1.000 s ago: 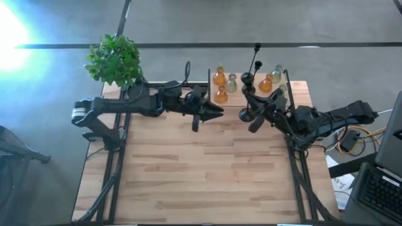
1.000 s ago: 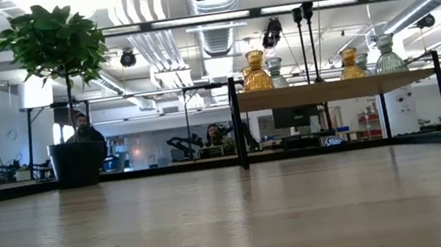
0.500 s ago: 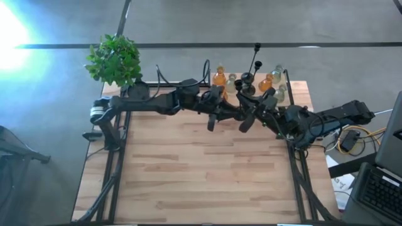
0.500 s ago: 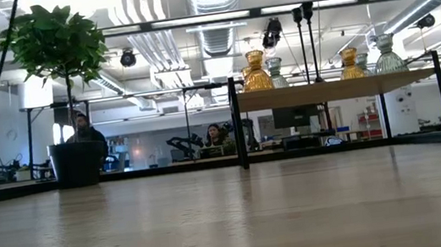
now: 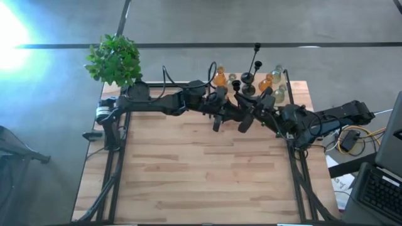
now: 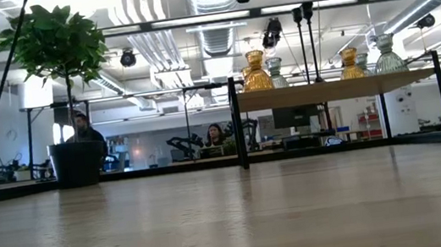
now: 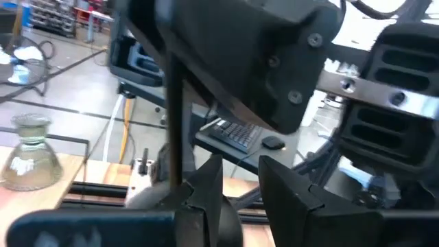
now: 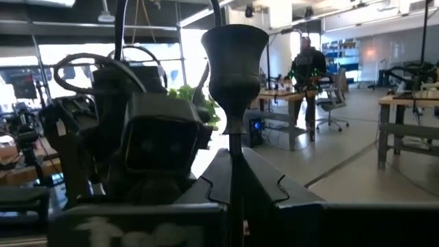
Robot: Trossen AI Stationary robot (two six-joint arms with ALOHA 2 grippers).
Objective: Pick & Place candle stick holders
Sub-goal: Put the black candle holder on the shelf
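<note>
My right gripper (image 5: pixel 247 114) is shut on a black candle stick holder (image 8: pixel 233 58) with a goblet-shaped cup and thin stem, held high over the table's far middle. My left gripper (image 5: pixel 227 116) is open and faces it closely. Its fingers (image 7: pixel 206 189) stand beside the thin stem (image 7: pixel 175 116); I cannot tell whether they touch it. Amber holders (image 5: pixel 220 78), pale clear ones (image 5: pixel 277 72) and other black ones (image 5: pixel 248 78) stand on a raised wooden shelf (image 6: pixel 335 89) at the far right. My right gripper pinches the black holder's thin stem (image 8: pixel 233 147) between its two fingers, below the cup. The fingers come level from the table's right and lie across the stem. The holder stands upright, cup up, lifted clear of table and shelf.
A green plant (image 5: pixel 114 59) in a black pot (image 6: pixel 78 163) stands at the far left corner. A clear holder (image 7: pixel 27 154) shows on the shelf behind the grippers. The wooden table top (image 5: pixel 201 169) lies bare in front. People sit and stand in the room behind (image 6: pixel 85 128).
My left gripper has gone toward the table's right, up to the right gripper and the held black holder, staying open. My right gripper has shifted a little toward the table's left with the holder, which stays upright and lifted.
</note>
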